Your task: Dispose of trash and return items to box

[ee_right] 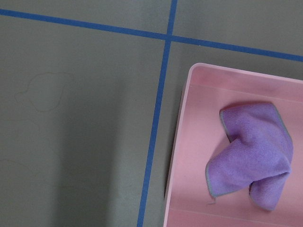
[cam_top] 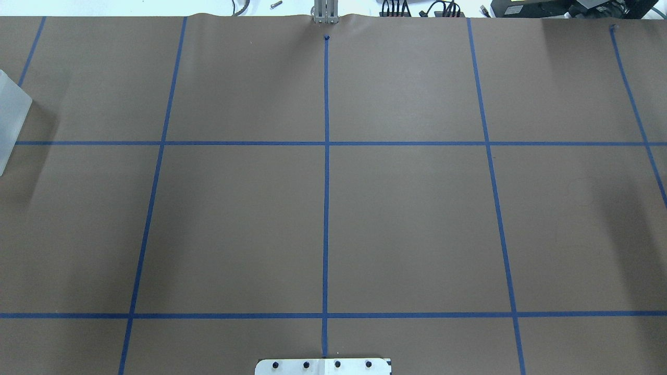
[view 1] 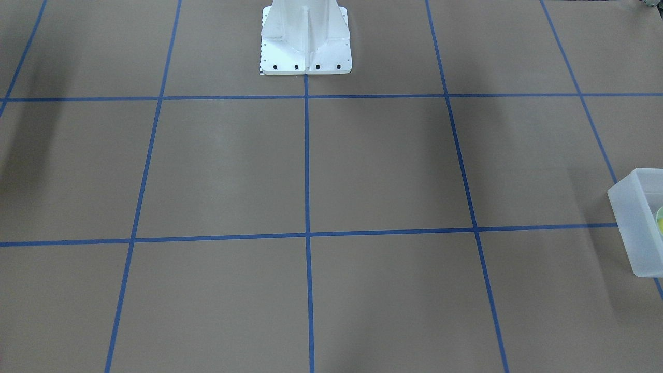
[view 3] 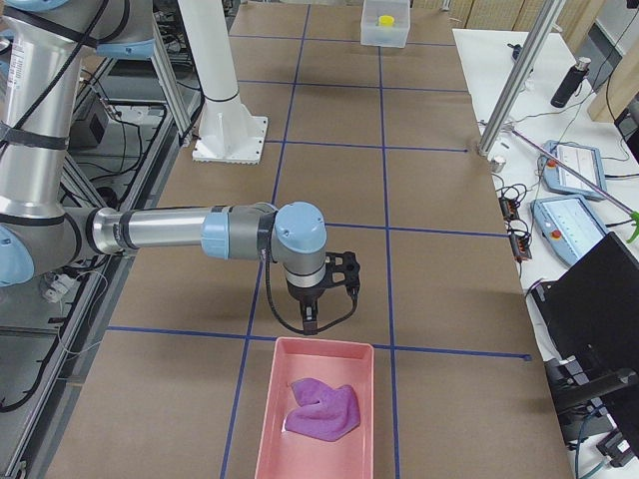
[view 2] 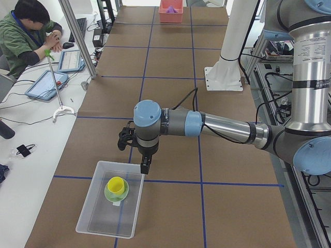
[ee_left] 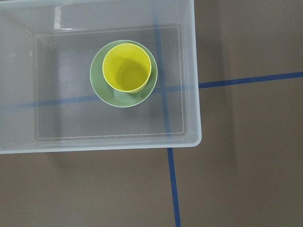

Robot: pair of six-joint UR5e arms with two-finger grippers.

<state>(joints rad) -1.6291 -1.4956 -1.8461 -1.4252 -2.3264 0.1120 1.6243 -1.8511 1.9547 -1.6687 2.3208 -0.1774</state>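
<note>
The yellow cup [ee_left: 127, 66] stands inside the sage-green bowl [ee_left: 120, 98], and both sit in the frosted box [ee_left: 196, 94]. They also show in the exterior left view: cup [view 2: 117, 185], bowl [view 2: 108, 195], box [view 2: 87, 206]. My left gripper [view 2: 143, 168] hangs above the box's far rim, apart from the cup; I cannot tell whether it is open or shut. My right gripper [view 3: 310, 321] hangs just before a pink tray's [view 3: 268, 409] rim; I cannot tell its state. No fingers show in either wrist view.
The pink tray [ee_right: 182, 118] holds a crumpled purple cloth [ee_right: 251, 156] at the table's right end. The box's corner shows at the overhead view's left edge [cam_top: 10, 114]. The white post's foot [view 1: 305, 46] stands midway along my edge of the table. An operator [view 2: 31, 36] sits beside the table.
</note>
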